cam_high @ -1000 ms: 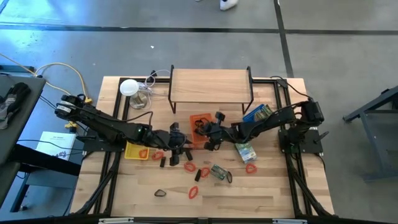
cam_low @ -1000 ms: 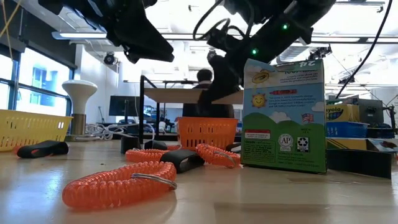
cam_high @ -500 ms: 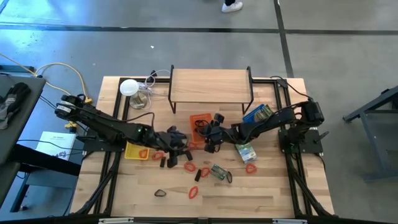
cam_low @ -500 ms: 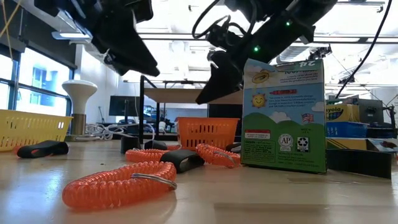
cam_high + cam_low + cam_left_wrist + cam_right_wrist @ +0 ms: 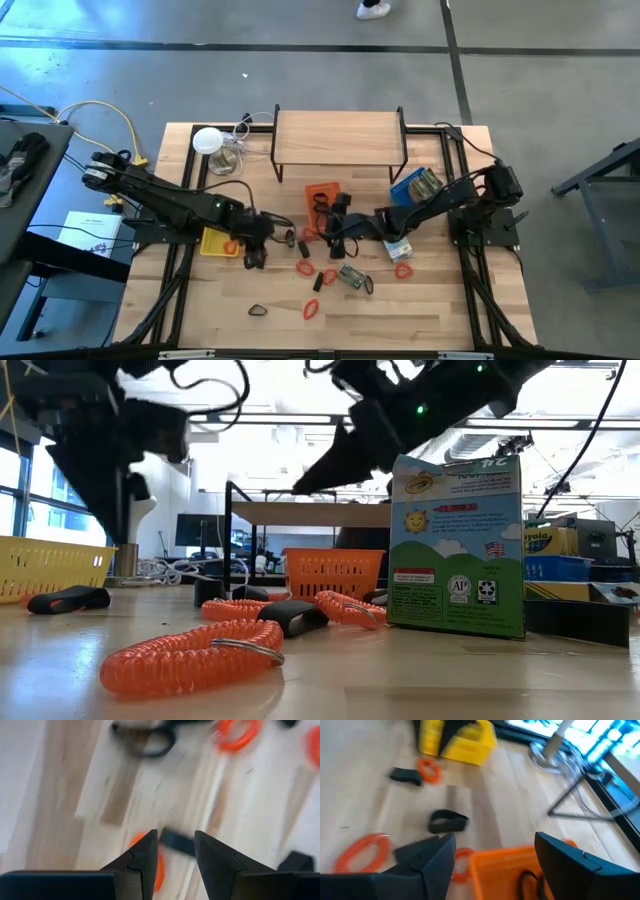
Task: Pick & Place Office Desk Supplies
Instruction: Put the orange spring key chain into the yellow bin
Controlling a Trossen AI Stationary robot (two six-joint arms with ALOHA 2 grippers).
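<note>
Red-orange coils (image 5: 305, 267), black clips (image 5: 318, 283) and a green-and-silver packet (image 5: 350, 277) lie loose on the wooden table. My left gripper (image 5: 253, 250) hangs beside the yellow tray (image 5: 215, 243), partly open; an orange coil (image 5: 157, 867) lies on the wood under it. My right gripper (image 5: 495, 840) stands wide open with nothing between its fingers, just over the near edge of the orange tray (image 5: 510, 862), in which a black piece (image 5: 525, 882) lies. In the high view, my right gripper (image 5: 335, 228) is at the table's middle. My left gripper has nothing between its two fingertips (image 5: 150, 845). A black clip shows through the gap between the fingers, slightly tilted. The fingers point down at the table, and the clip lies on the wood below.
A wooden shelf on black legs (image 5: 338, 140) stands at the far middle, with a white round lamp (image 5: 207, 140) and cables to its left. A green crayon box (image 5: 455, 545) stands upright right of the orange tray. More coils (image 5: 190, 655) and clips (image 5: 447, 821) lie around.
My left gripper has swept from the table's middle toward the left edge, ending next to the yellow tray, with the gap between its fingers unchanged. My right gripper has shifted a little toward the near edge and risen over the orange tray.
</note>
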